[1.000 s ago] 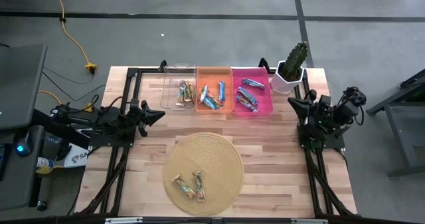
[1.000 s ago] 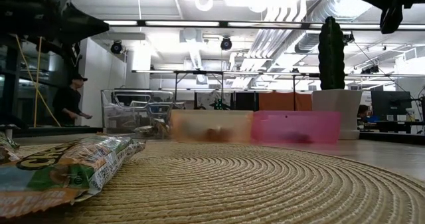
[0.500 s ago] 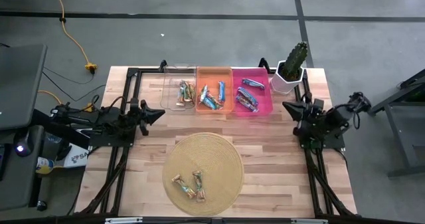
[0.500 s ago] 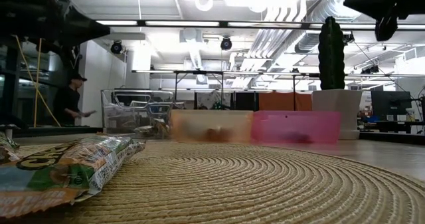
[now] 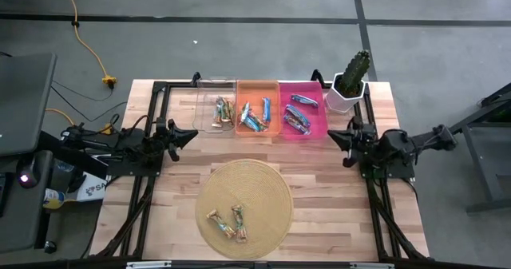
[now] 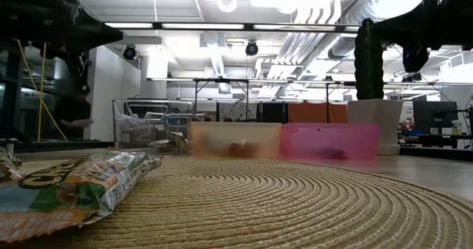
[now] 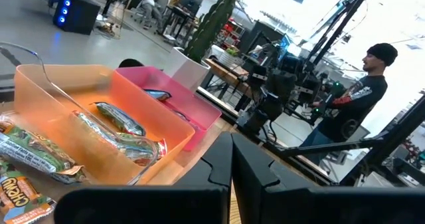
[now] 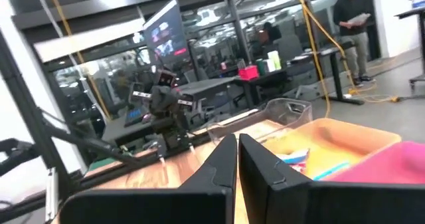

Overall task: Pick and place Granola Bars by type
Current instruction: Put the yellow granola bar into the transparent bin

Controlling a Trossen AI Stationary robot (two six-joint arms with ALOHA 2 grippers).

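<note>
Two tan granola bars [image 5: 214, 219] [image 5: 238, 218] lie flat on the round woven mat [image 5: 263, 181] near the table's front; one fills the low view's left [image 6: 66, 190]. More bars lie in the bins at the back: tan ones in the clear bin [image 5: 215, 89], blue ones in the orange bin [image 5: 257, 89], silver-purple ones in the pink bin [image 5: 315, 117]. My left gripper [image 5: 192, 133] [image 7: 231, 164] hovers shut at the table's left, pointing right. My right gripper [image 5: 330, 135] [image 8: 237, 157] hovers shut at the table's right, pointing left. Neither holds anything.
A potted cactus [image 5: 350, 81] stands at the far right corner beside the pink bin. Black arm frames run along both side edges of the table. Bare wood lies between the mat and the bins. A person [image 7: 358, 98] stands in the room beyond.
My right gripper has sunk and swung round from slanting toward the far edge to pointing at the table's left, its tip now nearer the table's middle. The bars and my left gripper have stayed put.
</note>
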